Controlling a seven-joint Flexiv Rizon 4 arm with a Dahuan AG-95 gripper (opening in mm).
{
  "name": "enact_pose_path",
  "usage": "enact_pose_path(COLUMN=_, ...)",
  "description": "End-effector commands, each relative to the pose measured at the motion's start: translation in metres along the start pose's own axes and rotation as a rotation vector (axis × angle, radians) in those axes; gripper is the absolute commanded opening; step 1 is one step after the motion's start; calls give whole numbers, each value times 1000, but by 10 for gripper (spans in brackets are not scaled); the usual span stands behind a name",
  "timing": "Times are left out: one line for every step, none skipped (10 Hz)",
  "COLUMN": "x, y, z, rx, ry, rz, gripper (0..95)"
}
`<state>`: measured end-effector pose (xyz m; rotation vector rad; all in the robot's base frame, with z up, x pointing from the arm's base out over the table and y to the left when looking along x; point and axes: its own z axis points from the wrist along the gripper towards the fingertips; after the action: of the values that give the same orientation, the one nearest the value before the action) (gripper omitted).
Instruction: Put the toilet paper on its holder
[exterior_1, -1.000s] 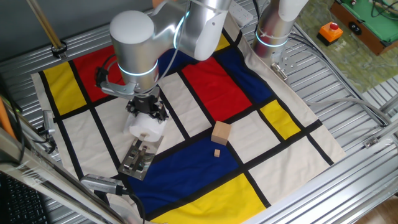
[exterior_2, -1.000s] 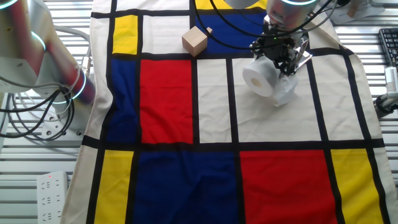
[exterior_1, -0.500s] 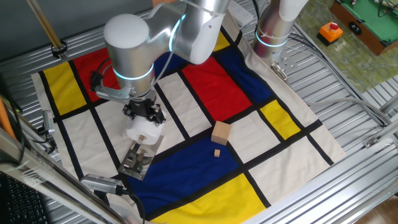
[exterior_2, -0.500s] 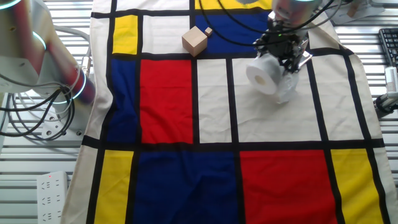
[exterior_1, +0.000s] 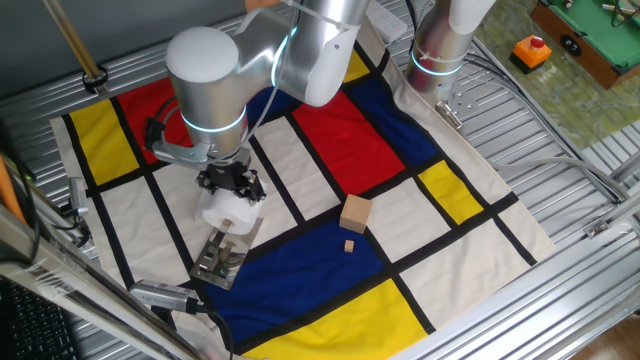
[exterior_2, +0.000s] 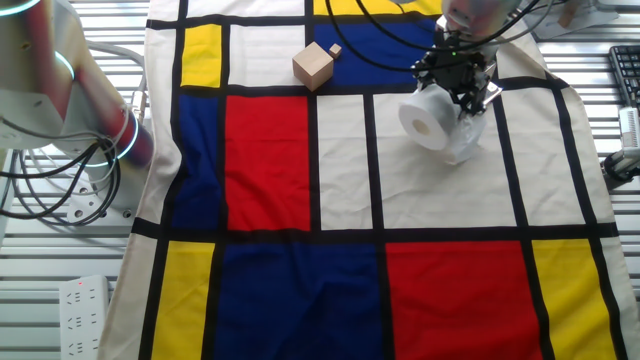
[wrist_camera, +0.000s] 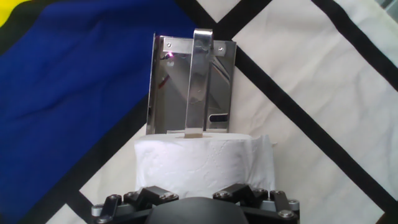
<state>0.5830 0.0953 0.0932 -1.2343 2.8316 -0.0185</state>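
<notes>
The white toilet paper roll (exterior_1: 227, 210) is held in my gripper (exterior_1: 232, 196), whose jaws are shut on it. In the other fixed view the roll (exterior_2: 427, 118) lies on its side with its hollow core facing the camera, under the gripper (exterior_2: 458, 85). The shiny metal holder (exterior_1: 222, 255) lies flat on the cloth just in front of the roll. In the hand view the roll (wrist_camera: 204, 165) fills the bottom, and the holder's bar (wrist_camera: 200, 81) runs from the plate (wrist_camera: 163, 87) toward the roll, its tip at the roll's edge.
A tan wooden cube (exterior_1: 355, 213) and a small wooden piece (exterior_1: 349, 245) lie on the checked cloth (exterior_1: 330, 130) to the right. A second robot arm base (exterior_1: 440, 50) stands at the back. Metal slats (exterior_1: 560, 230) surround the cloth.
The gripper with the roll has shifted slightly along the cloth, away from the wooden cube. The holder has not moved.
</notes>
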Motion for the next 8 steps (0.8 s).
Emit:
enact_pose_path(x=-3, y=-1, z=4, rx=0, ry=0, rz=2, gripper=0)
enact_pose_path(x=-4, y=-2, z=6, rx=1, ry=-1, rz=-1, gripper=0)
enact_pose_path(x=-5, y=-3, z=8, rx=0, ry=-1, rz=-2, gripper=0)
enact_pose_path(x=-6, y=-3, z=8, rx=0, ry=0, rz=-5, gripper=0)
enact_pose_path(x=-7, y=-3, z=9, rx=-1, ry=-1, rz=-5, gripper=0)
enact_pose_path(x=-7, y=-4, z=8, rx=-1, ry=-2, rz=-4, gripper=0)
enact_pose_path(x=-9, y=-4, z=8, rx=-2, ry=-2, rz=-3, gripper=0)
enact_pose_path(x=-11, y=-5, z=7, rx=-3, ry=-1, rz=-3, gripper=0)
